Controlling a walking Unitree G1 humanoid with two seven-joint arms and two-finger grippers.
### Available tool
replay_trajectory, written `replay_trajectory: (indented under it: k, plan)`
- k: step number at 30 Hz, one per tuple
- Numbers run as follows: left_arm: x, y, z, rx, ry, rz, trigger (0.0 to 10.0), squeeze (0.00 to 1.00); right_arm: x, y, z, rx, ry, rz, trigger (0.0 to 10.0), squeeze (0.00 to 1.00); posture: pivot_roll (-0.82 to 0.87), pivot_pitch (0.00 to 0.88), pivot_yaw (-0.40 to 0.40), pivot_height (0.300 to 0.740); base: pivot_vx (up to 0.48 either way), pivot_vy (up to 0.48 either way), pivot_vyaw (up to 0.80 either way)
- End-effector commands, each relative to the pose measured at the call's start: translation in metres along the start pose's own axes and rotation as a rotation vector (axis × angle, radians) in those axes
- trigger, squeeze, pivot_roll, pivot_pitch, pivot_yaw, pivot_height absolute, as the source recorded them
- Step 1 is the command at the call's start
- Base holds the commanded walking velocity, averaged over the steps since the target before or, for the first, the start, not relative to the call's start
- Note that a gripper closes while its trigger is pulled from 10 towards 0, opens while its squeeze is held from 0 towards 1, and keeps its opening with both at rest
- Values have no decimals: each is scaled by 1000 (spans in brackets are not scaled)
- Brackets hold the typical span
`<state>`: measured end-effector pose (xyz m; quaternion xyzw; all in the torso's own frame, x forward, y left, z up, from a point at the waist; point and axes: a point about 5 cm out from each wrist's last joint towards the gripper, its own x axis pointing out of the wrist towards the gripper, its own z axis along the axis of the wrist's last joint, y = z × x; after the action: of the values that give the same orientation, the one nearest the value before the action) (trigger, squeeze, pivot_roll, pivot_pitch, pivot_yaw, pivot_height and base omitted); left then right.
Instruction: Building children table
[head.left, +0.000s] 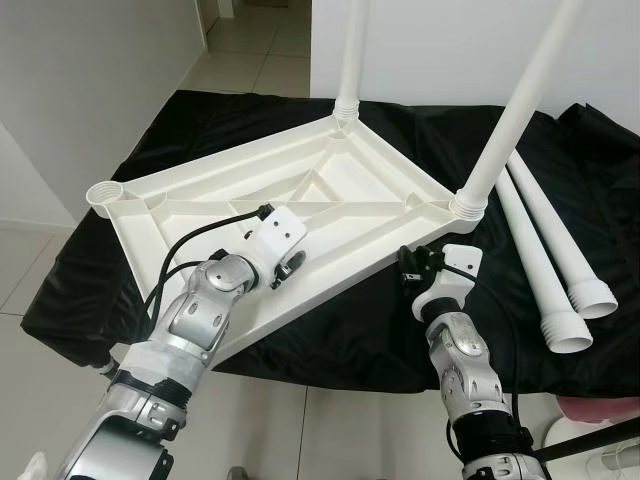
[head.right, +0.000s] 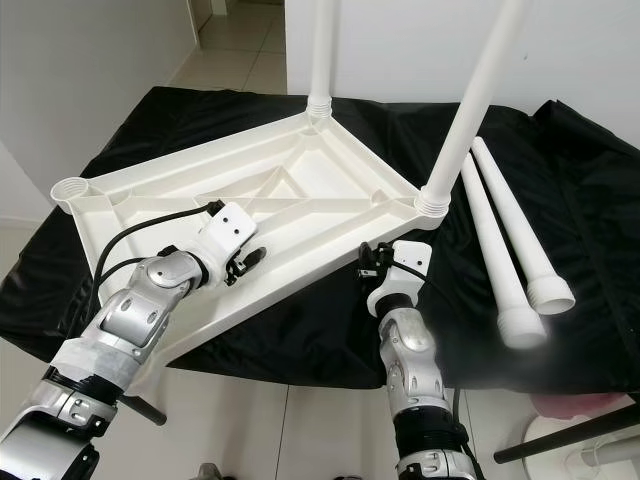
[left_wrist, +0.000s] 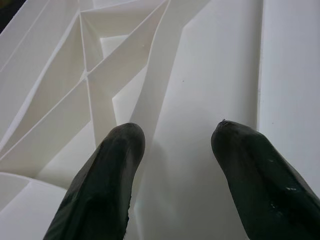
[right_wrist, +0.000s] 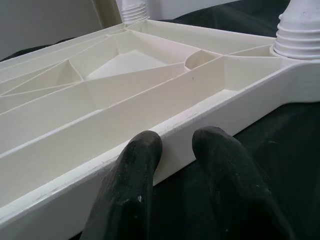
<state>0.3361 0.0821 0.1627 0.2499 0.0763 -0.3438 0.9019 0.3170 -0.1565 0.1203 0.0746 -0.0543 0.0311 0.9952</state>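
Both open: left gripper (left_wrist: 175, 145) over tabletop (head.left: 330, 190) ribs, right gripper (right_wrist: 177, 145) at its edge; could topple legs (head.left: 505, 130).

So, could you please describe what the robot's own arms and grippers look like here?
Both arms are silver metal with rounded, segmented joints and dark bands between the sections. Each wrist carries a white boxy housing, and a black cable loops along each forearm. The left gripper and the right gripper each end in two long, matte black fingers with rounded tips.
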Motion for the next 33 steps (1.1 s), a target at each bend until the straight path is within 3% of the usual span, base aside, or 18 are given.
replay_trajectory:
  k: [1,5,13,18,24,29,33]
  plan:
    - [2,-16,-2,-24,5,-138,10000,0,-3,1,-8,14,24,-5,10000,0,11,81,29,740,0,0,0]
    - [-1,-3,-3,-30,-3,-112,10000,0,-4,1,-8,14,24,-6,10000,0,12,80,30,740,0,0,0]
    - [-27,51,-13,-23,9,-30,10000,0,-5,-1,-10,9,31,-7,10000,0,17,79,27,740,0,0,0]
    - [-36,67,-20,-38,41,19,10000,0,-6,-2,-11,8,33,-8,10000,0,17,78,29,740,0,0,0]
    - [-38,76,-26,-75,63,88,10000,0,-7,0,-13,11,38,-4,10000,0,23,76,23,740,0,0,0]
    - [-32,77,-30,-47,87,137,10000,0,-6,4,-14,13,43,10,10000,0,27,78,18,740,0,0,0]
    - [-23,72,-18,-76,32,106,10000,0,-6,4,-13,11,42,16,10000,0,21,83,15,740,0,0,0]
